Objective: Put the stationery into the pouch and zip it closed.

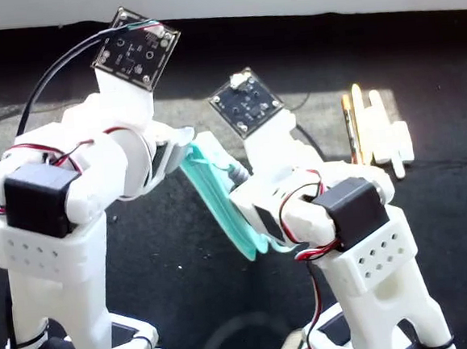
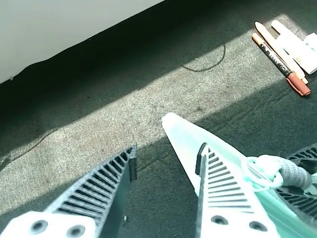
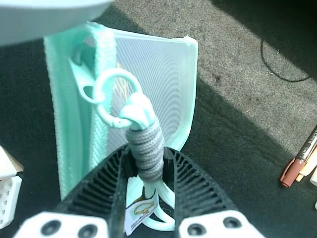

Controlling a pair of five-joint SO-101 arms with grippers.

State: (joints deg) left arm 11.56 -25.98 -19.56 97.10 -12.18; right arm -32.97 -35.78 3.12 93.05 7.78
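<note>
High view: right end effector (image 3: 146,153) grips pouch (image 1: 220,204) cord (image 3: 145,141); left end effector (image 2: 167,151) parted, maybe touching pouch.

Print on pen (image 2: 280,65) illegible

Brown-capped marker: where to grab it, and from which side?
Take the brown-capped marker at its cap end, coming from above with the jaws across the barrel. It lies flat with a pale stick tight along one side, but the cap pokes just past that stick, so there is likely room on both sides.
</note>
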